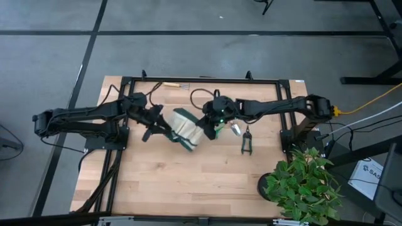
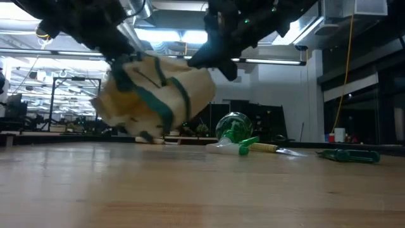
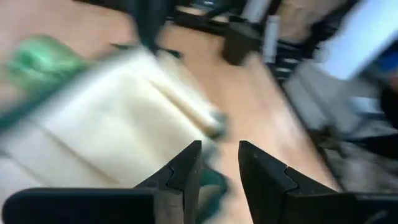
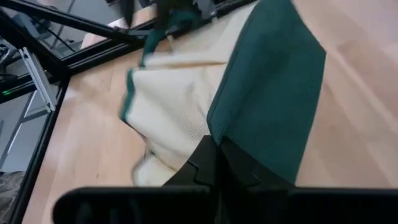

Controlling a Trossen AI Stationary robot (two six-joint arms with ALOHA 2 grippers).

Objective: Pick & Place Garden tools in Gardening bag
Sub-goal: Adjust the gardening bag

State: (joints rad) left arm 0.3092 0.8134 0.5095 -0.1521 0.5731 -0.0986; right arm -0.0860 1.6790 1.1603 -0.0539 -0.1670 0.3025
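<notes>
The gardening bag (image 1: 186, 129) hangs above the middle of the worktop (image 1: 188, 182), soft and sagging, so its stiffer green trim seems the best hold. The right gripper (image 4: 217, 163) is pressed together on that trim; the left gripper (image 3: 219, 163) is still part open beside the opposite edge. The wooden surface is smooth; the bright hall behind is blurred.

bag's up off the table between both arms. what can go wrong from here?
1. The bag hangs tilted and crumpled between the left gripper and right gripper; its mouth may not stay open for loading.
2. The right jaws are shut on only an edge of fabric, so it could slip.
3. The spray bottle and shears lie close by; a swing could knock them.
</notes>
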